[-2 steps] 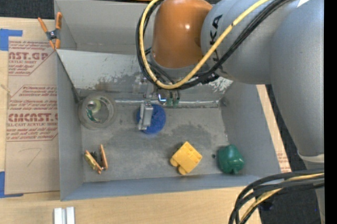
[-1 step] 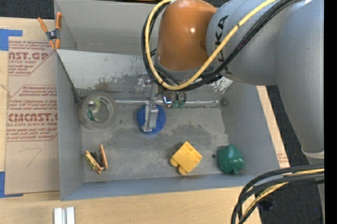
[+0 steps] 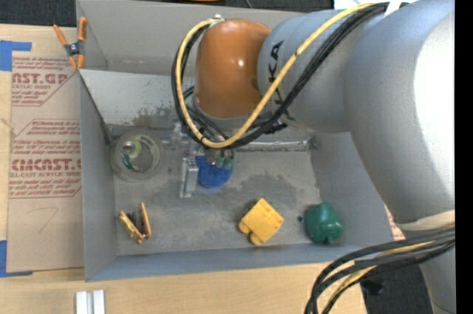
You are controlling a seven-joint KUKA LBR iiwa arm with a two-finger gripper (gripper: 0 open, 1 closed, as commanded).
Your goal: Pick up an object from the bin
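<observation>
**Bin picking: the descent-and-grasp stage.** The arm enters from the right. Its end effector (image 3: pixel 191 173) stands low over the middle of the grey metal bin (image 3: pixel 100 231), under the wrist's orange cover (image 3: pixel 229 69) and a loop of cables (image 3: pixel 181 94).

A small blue object (image 3: pixel 216 173), rounded and somewhat lumpy, lies at floor level on the side of the end effector that faces the arm. It is either touching the end effector or just beside it, and which of the two cannot be told. Whether the end effector is spread, pressed together or pinching the blue object also cannot be told, because the cover and cables hide its upper part.

The other contents lie well apart from it:
- a clear round cup (image 3: pixel 135 156) near the left wall
- a pair of wooden clothespins (image 3: pixel 135 224) in the near left corner
- a yellow block (image 3: pixel 260 221) along the near wall
- a green rounded object (image 3: pixel 324 223), also along the near wall

Judged from this layout, the step in hand is the grasp itself, with the blue object as the likeliest candidate, and the lift is not yet done. The next move calls for a firm, centred hold on that object and then a straight rise clear of the bin walls. A rounded body may squirt sideways under an off-centre squeeze, so the hold should be confirmed before the arm climbs.
</observation>
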